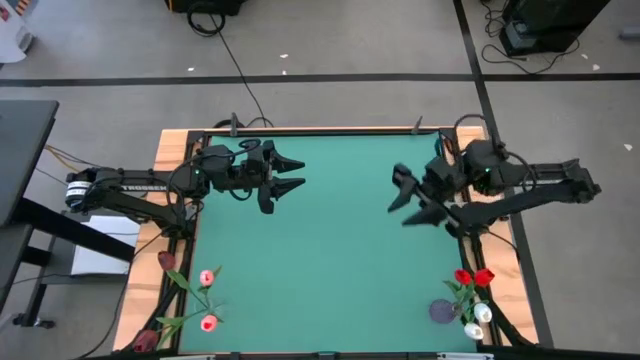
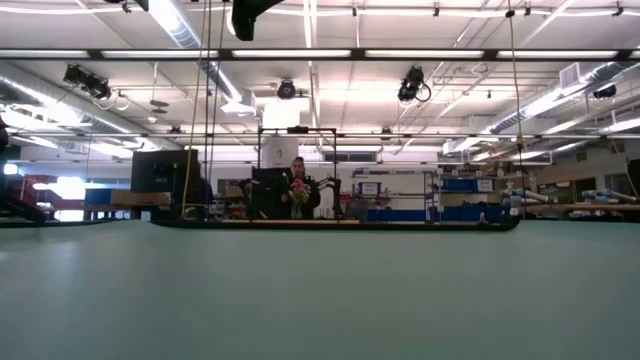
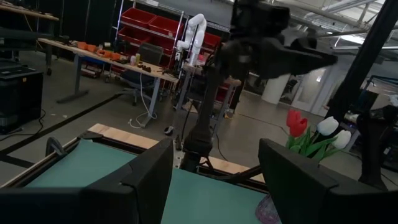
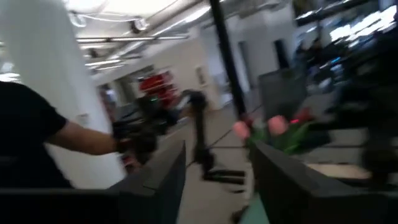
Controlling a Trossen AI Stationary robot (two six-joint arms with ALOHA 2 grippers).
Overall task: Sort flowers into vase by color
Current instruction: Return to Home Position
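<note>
Flowers (image 1: 470, 278) clustered at two table (image 1: 330, 262) corners.
Left gripper (image 1: 298, 173) and right gripper (image 1: 399, 193) raised, facing inward, both wide open, empty.

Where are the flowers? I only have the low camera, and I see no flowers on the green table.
Observer: In the high view, red flowers and white flowers lean out of a vase at the table's lower right corner.
Operator: And the pink ones?
Observer: Pink flowers and dark red flowers are grouped at the lower left corner.
Operator: Are the grippers holding anything?
Observer: No. The left gripper and right gripper are both open and empty, facing each other above the table.
</note>
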